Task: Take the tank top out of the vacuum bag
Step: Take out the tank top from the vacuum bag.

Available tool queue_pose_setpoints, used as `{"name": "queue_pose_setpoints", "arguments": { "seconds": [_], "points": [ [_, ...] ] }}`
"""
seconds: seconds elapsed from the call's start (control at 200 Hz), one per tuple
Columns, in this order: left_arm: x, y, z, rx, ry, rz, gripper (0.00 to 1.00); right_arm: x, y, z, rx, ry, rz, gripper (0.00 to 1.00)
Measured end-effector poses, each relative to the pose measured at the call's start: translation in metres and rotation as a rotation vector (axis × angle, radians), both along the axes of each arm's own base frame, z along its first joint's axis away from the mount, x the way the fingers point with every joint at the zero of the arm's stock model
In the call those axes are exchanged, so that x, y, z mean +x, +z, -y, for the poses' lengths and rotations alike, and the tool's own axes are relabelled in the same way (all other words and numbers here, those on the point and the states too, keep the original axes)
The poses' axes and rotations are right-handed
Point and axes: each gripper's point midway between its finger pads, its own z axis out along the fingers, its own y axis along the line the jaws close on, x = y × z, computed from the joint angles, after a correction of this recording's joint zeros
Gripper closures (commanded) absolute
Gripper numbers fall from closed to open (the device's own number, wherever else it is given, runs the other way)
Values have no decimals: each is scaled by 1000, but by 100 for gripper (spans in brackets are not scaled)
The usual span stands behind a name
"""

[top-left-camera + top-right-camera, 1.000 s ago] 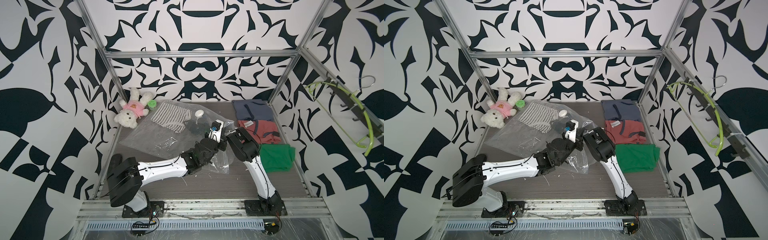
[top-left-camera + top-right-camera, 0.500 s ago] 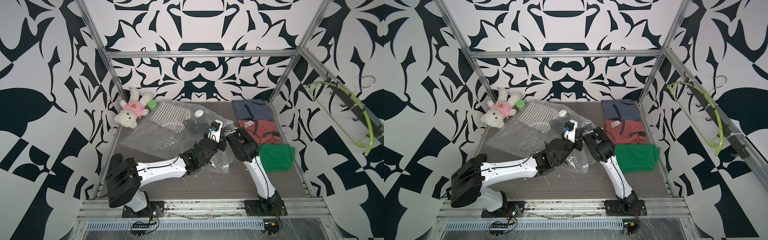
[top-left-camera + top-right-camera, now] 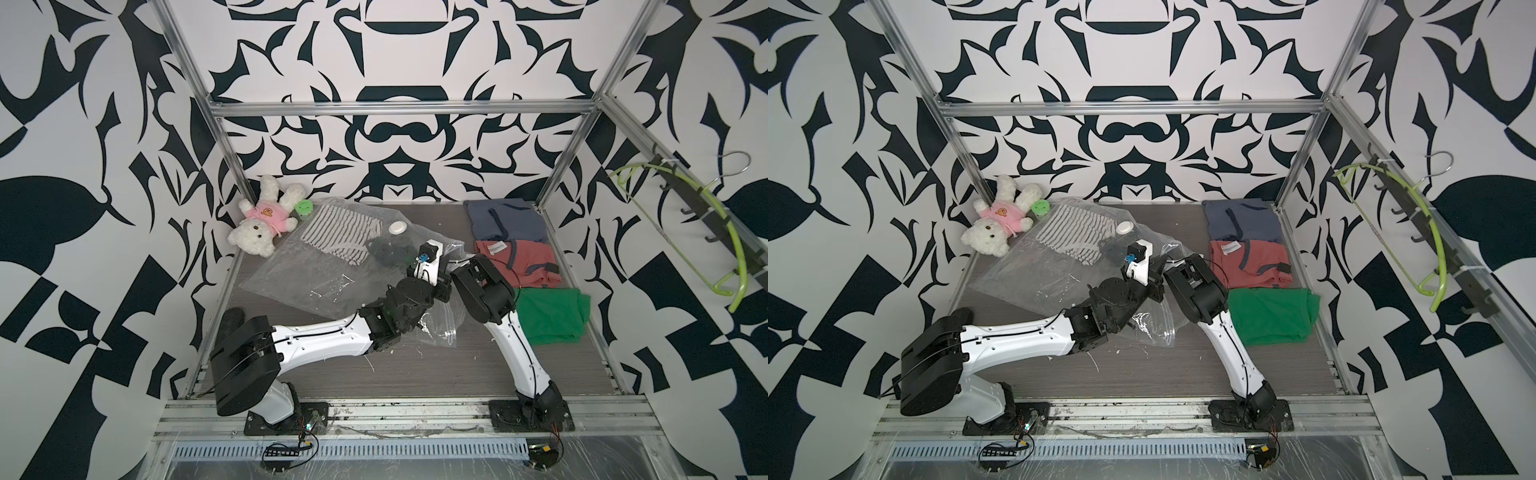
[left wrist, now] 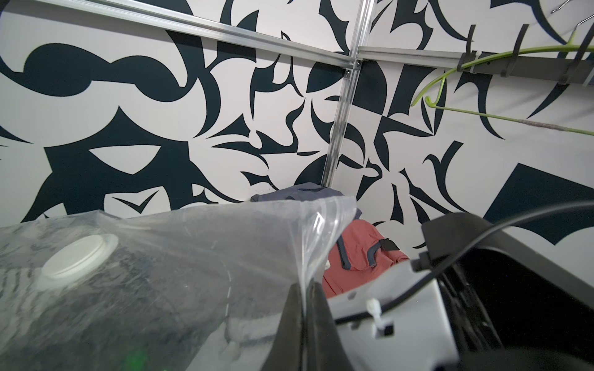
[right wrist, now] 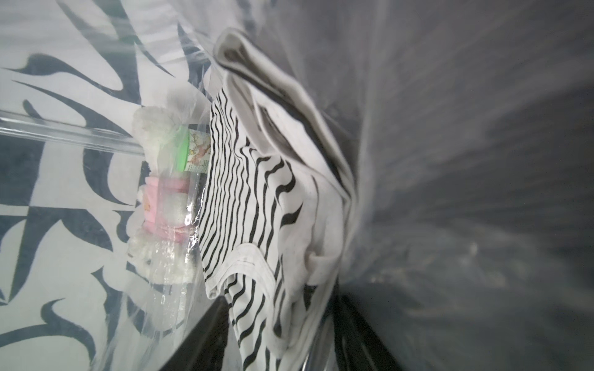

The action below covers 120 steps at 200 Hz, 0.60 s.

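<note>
Left wrist view: left end effector [image 4: 303, 289] pinches crinkly clear vacuum bag [image 4: 193, 244]; right end effector [image 5: 281, 308] unclear.

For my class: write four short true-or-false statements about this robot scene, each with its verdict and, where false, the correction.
1. The striped tank top lies inside the vacuum bag. True.
2. The left gripper is open and clear of the bag. False: it is shut on the bag's edge.
3. The teddy bear wears a green top. False: its top is pink.
4. A blue-grey garment, a red garment and a green garment lie outside the bag. True.
</note>
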Motion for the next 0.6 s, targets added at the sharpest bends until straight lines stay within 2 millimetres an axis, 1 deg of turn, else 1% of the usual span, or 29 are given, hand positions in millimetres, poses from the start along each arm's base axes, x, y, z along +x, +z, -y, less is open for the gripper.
{"name": "queue_pose_setpoints", "arguments": {
  "seconds": [0.17, 0.25, 0.48, 0.6],
  "points": [
    [1, -2, -2, 2, 9, -5, 100, 2, -11, 0, -15, -8, -30, 83],
    [1, -5, -3, 6, 13, -8, 100, 2, -13, 0, -6, -7, -39, 92],
    [0, -6, -3, -2, 23, -17, 100, -1, -13, 2, 0, -5, -38, 99],
    [-2, -6, -3, -4, 29, -18, 100, -5, -12, 6, -1, -4, -36, 100]
  ]
}}
